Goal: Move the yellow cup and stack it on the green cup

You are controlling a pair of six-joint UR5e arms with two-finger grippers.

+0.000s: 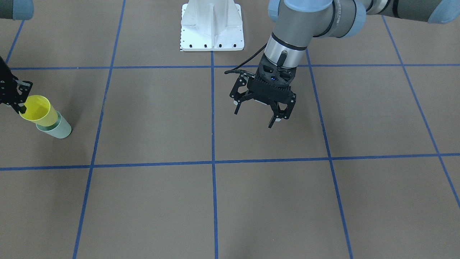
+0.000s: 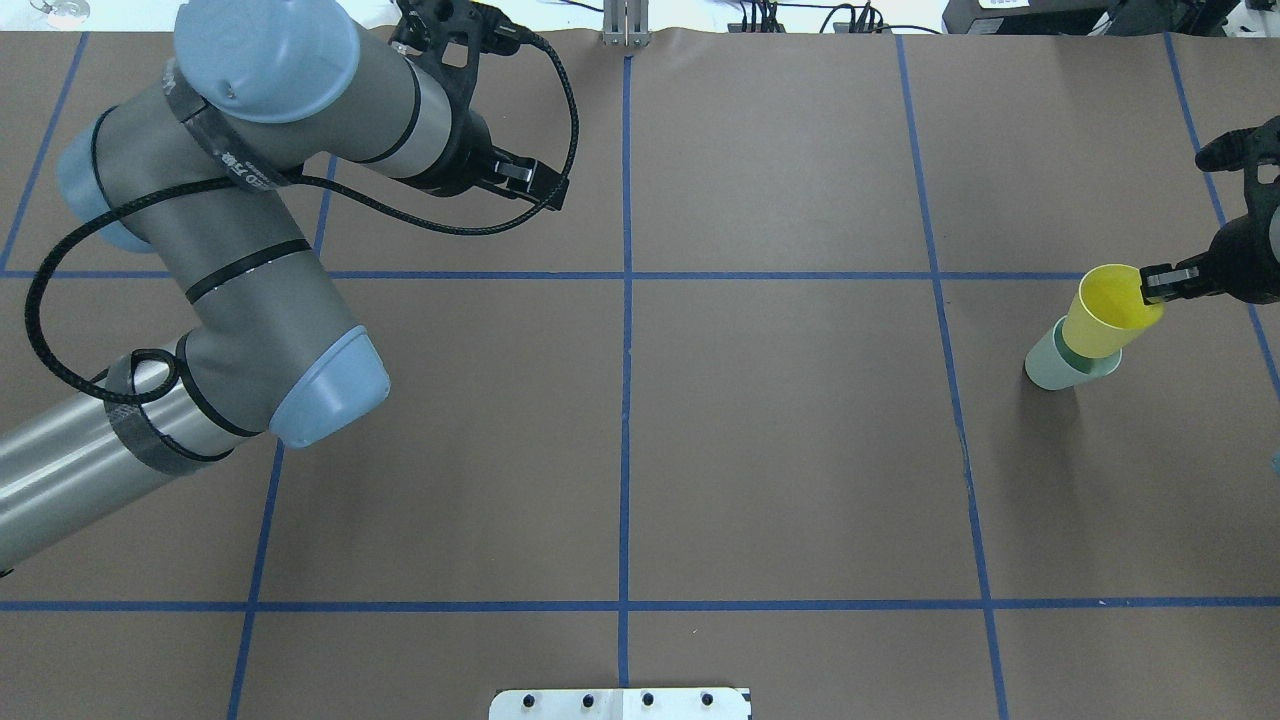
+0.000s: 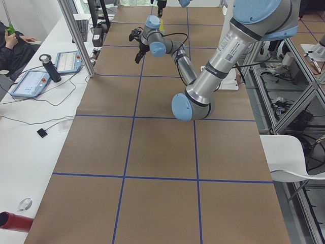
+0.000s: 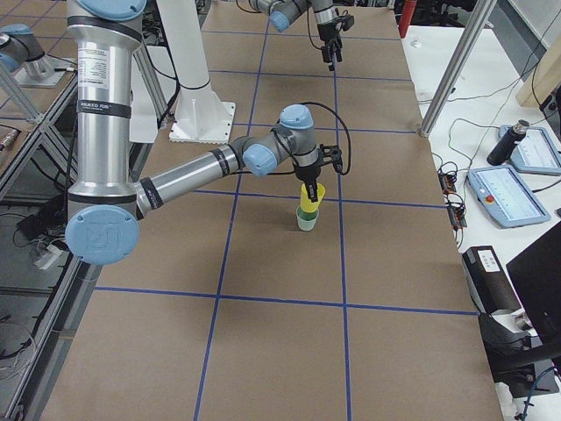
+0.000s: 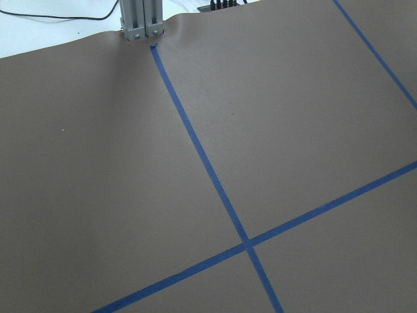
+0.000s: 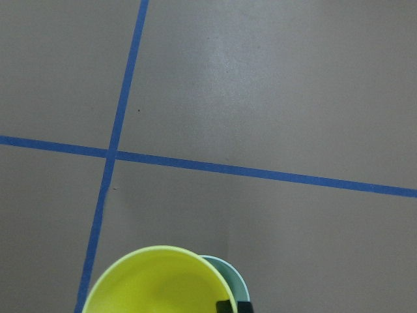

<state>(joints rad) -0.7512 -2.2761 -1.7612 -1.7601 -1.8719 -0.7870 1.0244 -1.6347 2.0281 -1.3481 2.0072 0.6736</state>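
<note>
Two cups nesting: yellow cup (image 1: 37, 109) sitting tilted, partway inside green cup (image 1: 59, 128); right hand (image 2: 1158, 285) pinching its rim, release remaining; left hand (image 1: 254, 118) hanging spread, well apart.

brown paper-covered table (image 1: 158, 118) with blue tape grid (image 1: 213, 162)

The table (image 1: 273, 201) — brown, gridded with blue tape (image 1: 213, 180) — carries the green cup (image 1: 61, 130), upright near one end, and the robot's white base (image 1: 212, 32).
</note>
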